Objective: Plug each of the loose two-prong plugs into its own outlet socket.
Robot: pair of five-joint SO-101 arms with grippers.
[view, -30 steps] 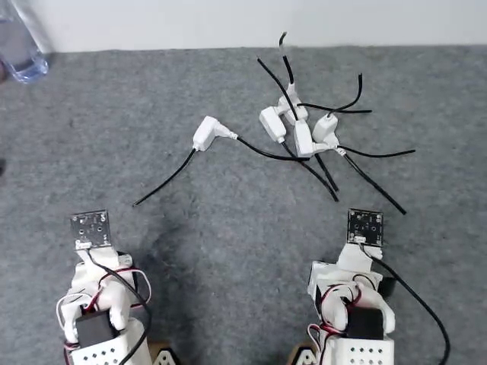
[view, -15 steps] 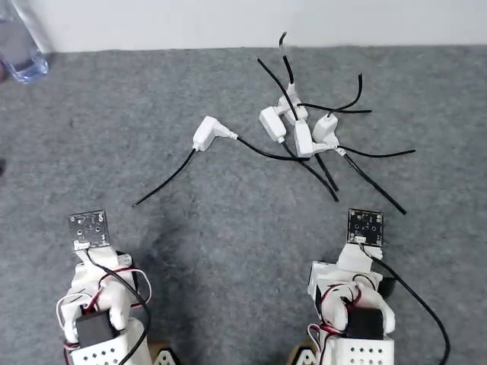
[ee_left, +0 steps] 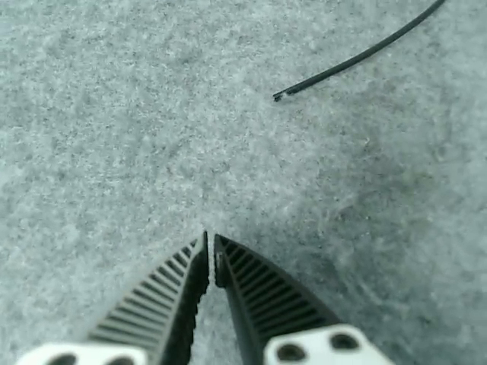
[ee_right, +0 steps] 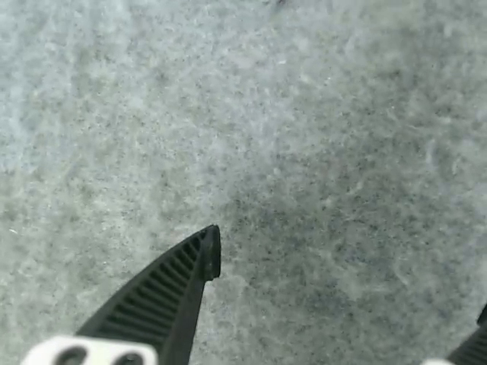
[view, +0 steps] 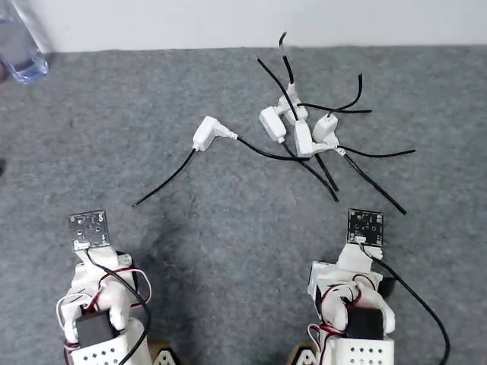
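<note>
A single white plug piece (view: 206,133) lies mid-table on the grey carpet, with black cords running off both its sides. To its right, several white plug and socket pieces (view: 300,125) sit in a tangle of short black cords; I cannot tell which are joined. My left arm (view: 95,304) rests at the near left, well short of them. Its gripper (ee_left: 211,247) is shut on nothing just above the carpet, and a black cord end (ee_left: 278,96) lies ahead of it. At the near right is my right arm (view: 354,304), whose gripper (ee_right: 346,277) is open over bare carpet.
A clear plastic bottle (view: 19,46) stands at the far left corner. A white wall edge (view: 228,23) borders the far side of the carpet. Open carpet separates both arms from the cords.
The left arm's wrist has shifted very slightly to the left. The plugs, cords and right arm have stayed put.
</note>
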